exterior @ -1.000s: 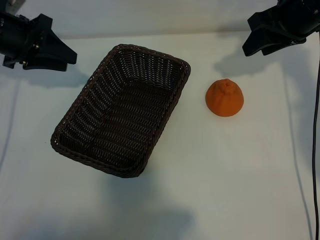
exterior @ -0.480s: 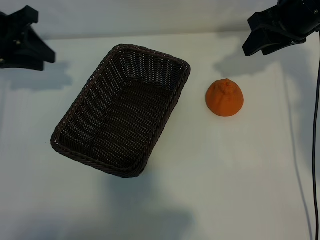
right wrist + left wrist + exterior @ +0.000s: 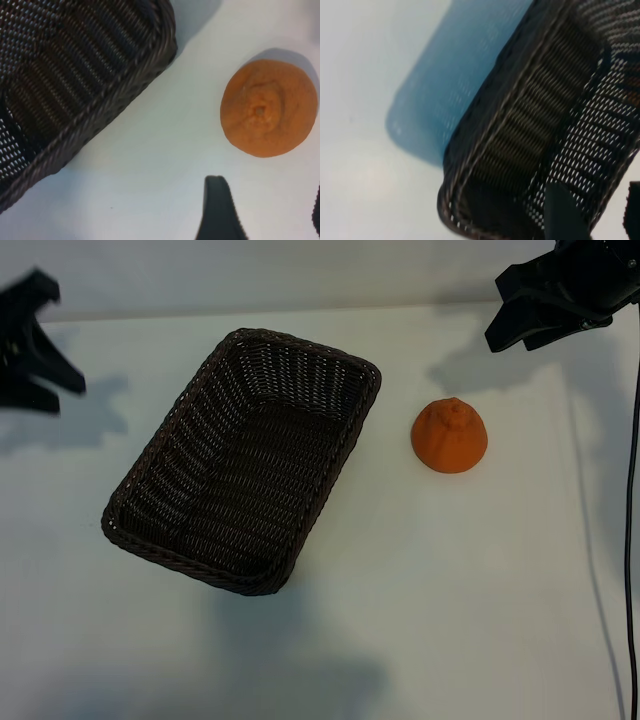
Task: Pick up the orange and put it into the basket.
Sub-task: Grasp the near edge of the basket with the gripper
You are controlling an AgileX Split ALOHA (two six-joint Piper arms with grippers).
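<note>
Overhead, the basket [image 3: 243,460] lies at a slant on the white table [image 3: 450,590], its long axis running from the far right corner toward the near left; its woven floor and sloping sides are bare, with nothing inside. No brand, label or writing can be read on anything in the scene. To the right of the basket and apart from it, with a strip of bare table between them, sits the orange [image 3: 450,436], its nub up, resting on the table and touched by neither arm. Its shadow falls just beyond it. The right gripper [image 3: 540,312] hangs at the far right corner, above and beyond the orange and well apart from it; its jaws stand partly open and hold nothing. From the right wrist the orange [image 3: 268,108] shows from above, with the basket's braided rim [image 3: 125,82] near it and one dark finger [image 3: 217,210] of that gripper over bare table. The left gripper [image 3: 35,345] is at the far left edge, blurred, well apart from the basket, its jaws about half open and empty. From the left wrist a corner of the basket [image 3: 520,150] fills much of the view, its bluish shadow [image 3: 440,95] lying on the table beside it, and a dark fingertip [image 3: 562,212] of that gripper shows in front of the weave. A thin black cable [image 3: 630,540] runs down the right side of the table.
</note>
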